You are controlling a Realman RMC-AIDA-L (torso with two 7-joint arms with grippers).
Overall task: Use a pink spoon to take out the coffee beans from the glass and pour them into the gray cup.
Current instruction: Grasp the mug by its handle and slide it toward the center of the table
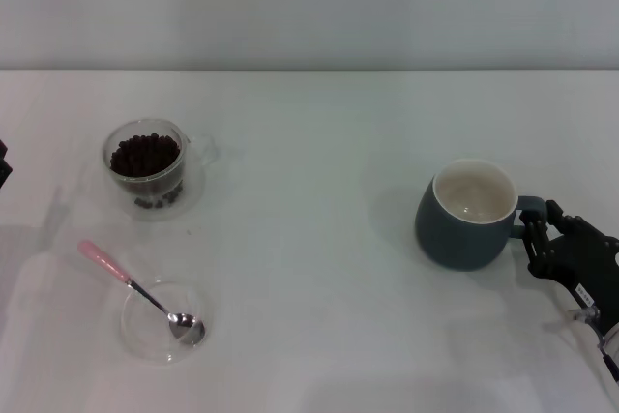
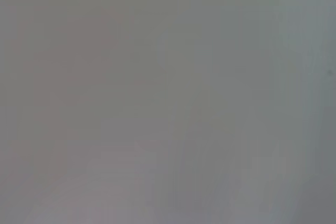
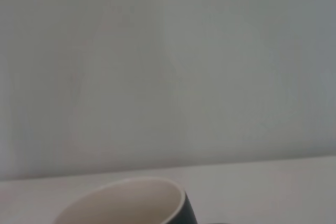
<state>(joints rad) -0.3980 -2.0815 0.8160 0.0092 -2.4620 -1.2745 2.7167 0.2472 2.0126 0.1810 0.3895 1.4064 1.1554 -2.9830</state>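
We see a white tabletop (image 1: 319, 142), nothing scooped yet by our judgement.

Largest first: the gray cup (image 1: 466, 215), dark blue-gray with a cream inside, stands upright toward the right edge, about midway between the far and near edges. It looks empty. The right wrist view catches its rim (image 3: 126, 200) close below the camera. The right gripper (image 1: 542, 232) sits at the cup's handle, touching or just beside it; we cannot tell whether the fingers are closed on the handle or merely next to it.

The glass (image 1: 147, 166), clear and double-walled, stands toward the far left, full of coffee beans (image 1: 145, 154). A shallow clear glass dish (image 1: 162, 321) lies near the near-left corner. The pink spoon (image 1: 135, 287) rests with its silver bowl in that dish and its pink handle pointing out over the rim toward the left edge.

The left gripper is barely at the left edge of the head view; its wrist view shows only blank gray, so its fingers are not visible.

Risks, as we judge them:
- the right gripper nudges or tips the gray cup via the handle
- the slim spoon slides or flips on the dish rim when grasped, or the dish skids
- the light glass gets knocked over while scooping
- beans roll off the small spoon bowl during the long carry across the tabletop

No brands or readable writing anywhere, only a small white label on the right gripper.
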